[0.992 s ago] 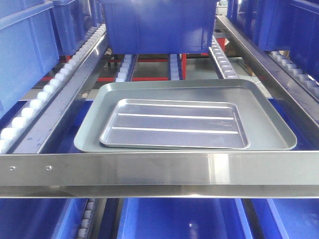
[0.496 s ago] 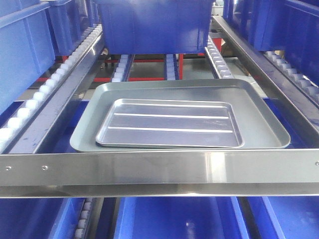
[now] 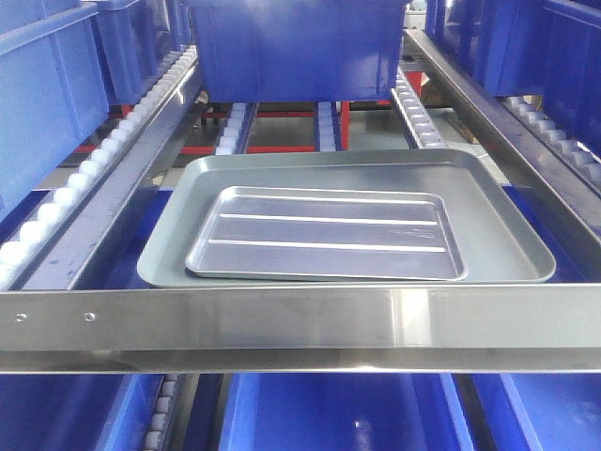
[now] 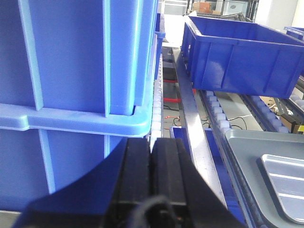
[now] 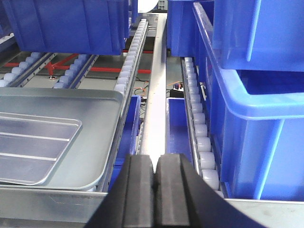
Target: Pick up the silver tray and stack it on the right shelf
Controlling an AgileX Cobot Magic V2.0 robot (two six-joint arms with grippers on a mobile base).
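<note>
We see the silver tray [image 3: 327, 235] lying flat inside a larger grey tray [image 3: 507, 225] on the right shelf [image 3: 300, 319], whose white roller lanes [image 3: 84, 178] run back between steel rails. Blue bins [image 3: 296, 47] crowd the rack behind and beside it. The left gripper [image 4: 151, 156] and the right gripper [image 5: 155, 166] hold nothing, each with its fingers pressed together.

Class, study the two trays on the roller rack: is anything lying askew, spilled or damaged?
Nothing is spilled or visibly damaged. The silver tray lies flat inside the larger grey tray, sitting toward its front left rather than centred. Both grippers, left and right, are shut and empty.
</note>
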